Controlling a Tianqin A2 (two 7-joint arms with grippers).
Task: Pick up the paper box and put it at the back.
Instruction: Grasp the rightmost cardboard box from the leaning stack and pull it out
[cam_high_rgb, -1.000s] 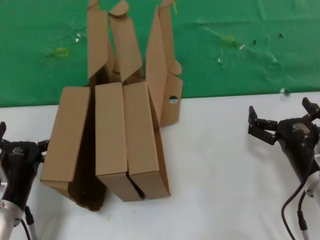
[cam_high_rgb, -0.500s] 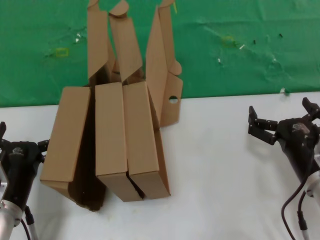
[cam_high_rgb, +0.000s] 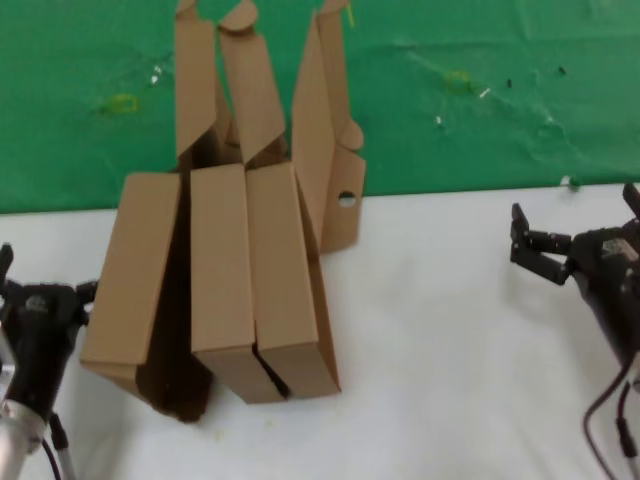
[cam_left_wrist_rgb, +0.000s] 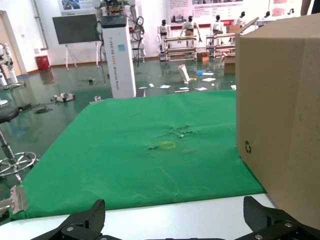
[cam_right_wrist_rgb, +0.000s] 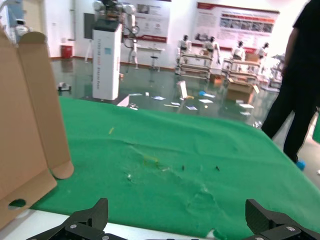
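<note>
- The right pincer hovers low over the white bench at its right side, jaws spread wide and holding nothing; its two dark fingertips show apart in the right wrist view.
- The paper box stands well off to the left of the right pincer, on edge, its lid raised and a small round hole in the wall that faces that pincer; its lower end rests on the bench, well in front of the line where bench and cloth join.
- The back, a wrinkled green cloth with yellowish marks, lies just beyond the right pincer, past the bench edge.
- The left pincer sits at the bench's left side, jaws open and empty, fingertips wide apart in the left wrist view.
- Other brown cartons stand packed together on edge just to the right of the left pincer, the nearest almost beside it.
</note>
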